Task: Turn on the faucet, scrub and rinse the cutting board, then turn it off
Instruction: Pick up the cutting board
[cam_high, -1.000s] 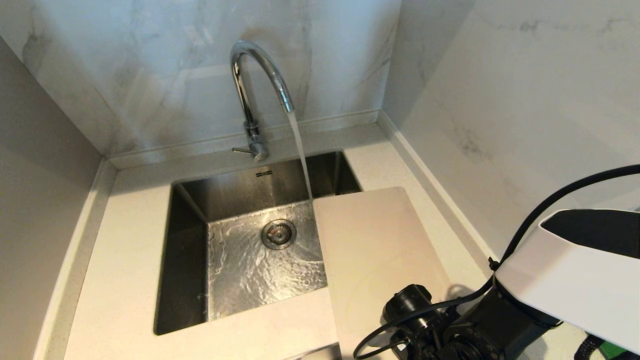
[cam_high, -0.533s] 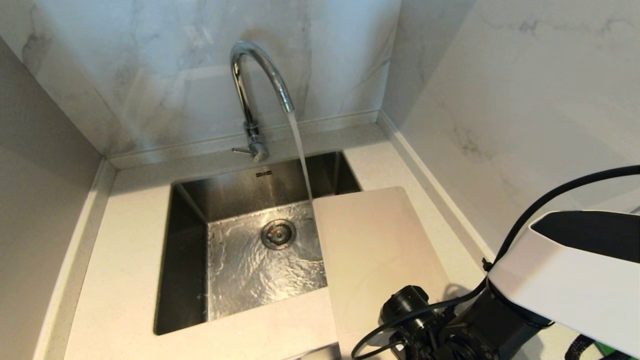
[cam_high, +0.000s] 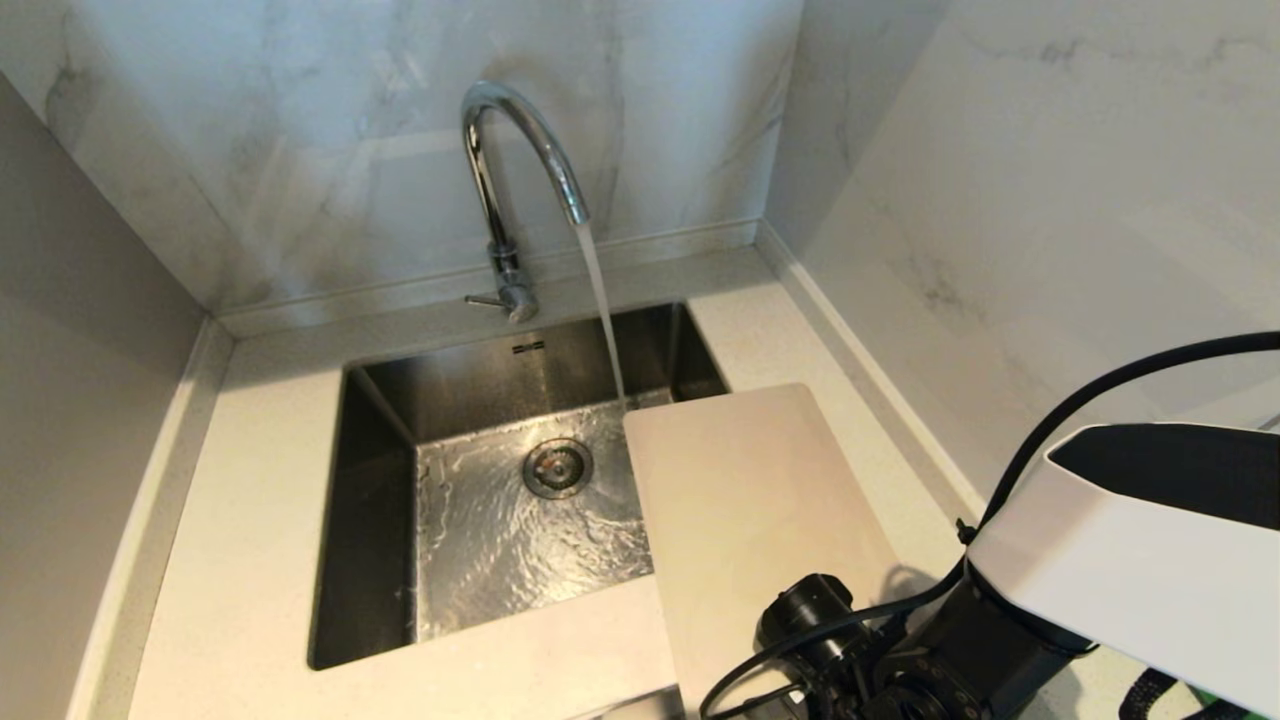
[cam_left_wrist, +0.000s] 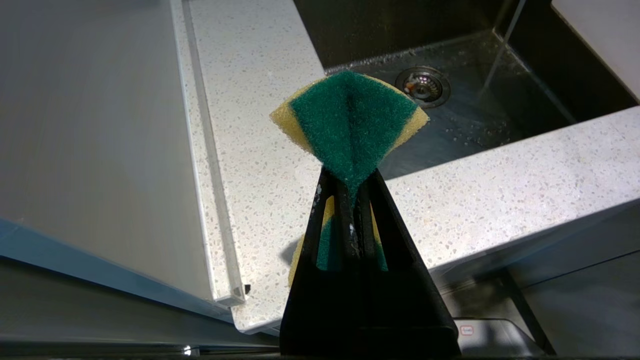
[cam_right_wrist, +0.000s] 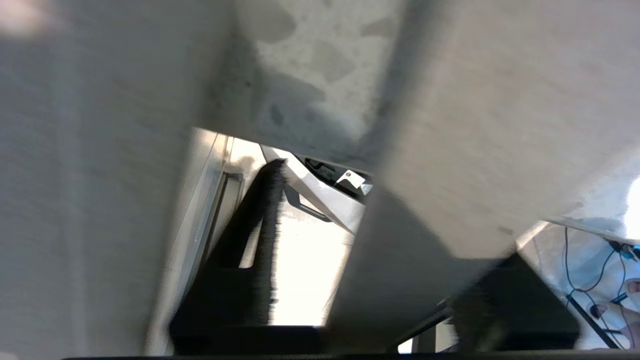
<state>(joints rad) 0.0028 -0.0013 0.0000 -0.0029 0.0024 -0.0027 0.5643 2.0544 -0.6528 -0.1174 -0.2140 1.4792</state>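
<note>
Over the sink, our faucet runs just beside the cutting board bridging the right rim. Left wrist: our left gripper pinches a sponge. Right wrist: our right gripper straddles the board's edge; clamped or not, we cannot tell.

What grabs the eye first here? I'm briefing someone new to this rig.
Water streams from the chrome faucet at the back into the steel sink. The cutting board bridges the sink's right side. The left hand pinches a green-and-yellow sponge near the sink's front corner.
</note>
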